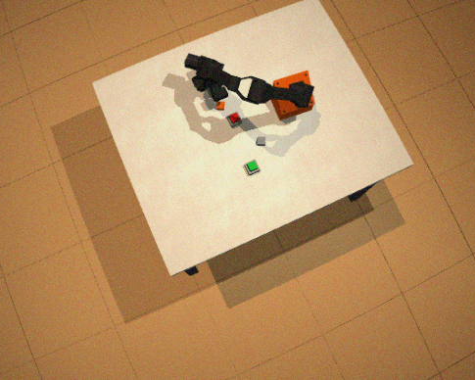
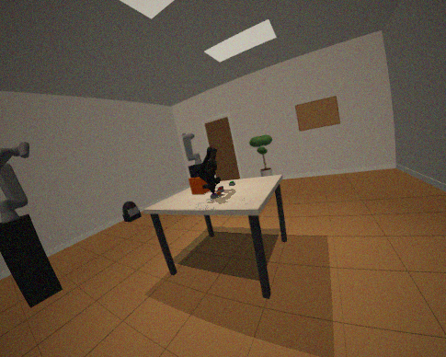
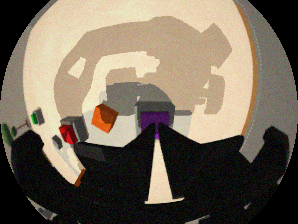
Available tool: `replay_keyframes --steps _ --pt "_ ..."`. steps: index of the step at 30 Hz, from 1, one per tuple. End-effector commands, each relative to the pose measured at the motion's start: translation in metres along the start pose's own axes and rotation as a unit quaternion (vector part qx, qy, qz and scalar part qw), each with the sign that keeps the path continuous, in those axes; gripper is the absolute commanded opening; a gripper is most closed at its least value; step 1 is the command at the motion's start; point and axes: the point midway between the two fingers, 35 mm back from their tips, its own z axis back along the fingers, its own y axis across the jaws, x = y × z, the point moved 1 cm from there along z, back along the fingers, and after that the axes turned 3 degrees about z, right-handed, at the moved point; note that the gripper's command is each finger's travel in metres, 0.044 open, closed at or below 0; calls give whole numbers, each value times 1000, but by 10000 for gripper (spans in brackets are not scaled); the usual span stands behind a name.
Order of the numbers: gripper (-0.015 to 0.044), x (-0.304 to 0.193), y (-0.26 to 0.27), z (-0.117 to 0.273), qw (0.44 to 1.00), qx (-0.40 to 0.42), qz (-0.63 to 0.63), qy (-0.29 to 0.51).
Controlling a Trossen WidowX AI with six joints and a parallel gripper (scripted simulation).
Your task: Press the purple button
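The purple button [image 3: 154, 118], a purple cap in a dark grey housing, is in the middle of the wrist view. My gripper [image 3: 156, 126] is shut with nothing between its fingers. Its tips overlap the near part of the purple cap in the wrist view; whether they touch it or how far the cap is down, I cannot tell. In the top view the arm hides the purple button. An orange block [image 1: 220, 105] [image 3: 105, 118] lies beside the button, left of it in the wrist view.
The red button [image 1: 234, 118] [image 3: 67, 134] is just past the orange block. A small grey block [image 1: 261, 141] [image 3: 57, 142] and the green button [image 1: 252, 166] [image 3: 34, 118] are farther off. The arm's orange base block [image 1: 290, 78] [image 2: 198, 186] stands on the table [image 1: 190, 211].
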Motion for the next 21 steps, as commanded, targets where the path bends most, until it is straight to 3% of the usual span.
replay_keyframes --steps 1,6,9,21 --pt "20 -1 0 26 1000 1 -2 2" --pt "20 -2 1 30 1000 2 -3 2" --pt "99 11 21 38 1000 -5 -5 4" --pt "400 52 213 78 999 -37 -16 3"
